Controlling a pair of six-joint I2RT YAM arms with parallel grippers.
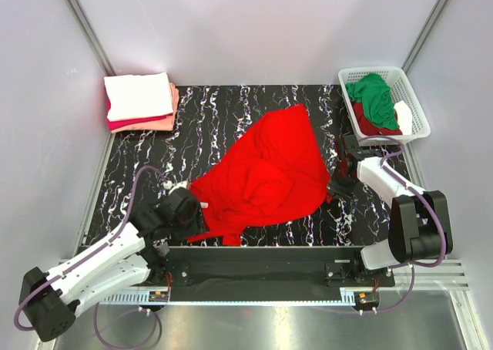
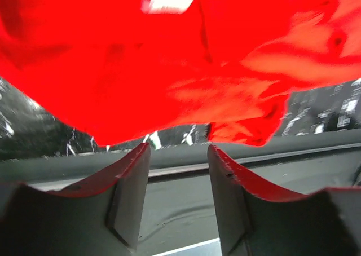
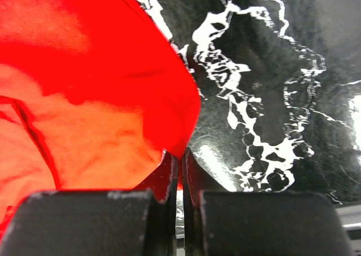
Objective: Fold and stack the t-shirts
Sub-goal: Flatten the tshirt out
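Black, white-veined desk (image 1: pixel 131 173) enclosed by pale grey walls (image 1: pixel 254 26); bright red t-shirt (image 1: pixel 266 173) spread at centre, right hand (image 3: pixel 180 154) clamped on its right edge, left hand (image 2: pixel 177 151) parted and empty at its near-left corner; folded t-shirts (image 1: pixel 139 99) far left

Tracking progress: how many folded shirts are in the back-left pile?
3, piled at the far left: white shirt on top, crimson shirt and salmon pink shirt edges showing beneath. Others may be hidden inside.
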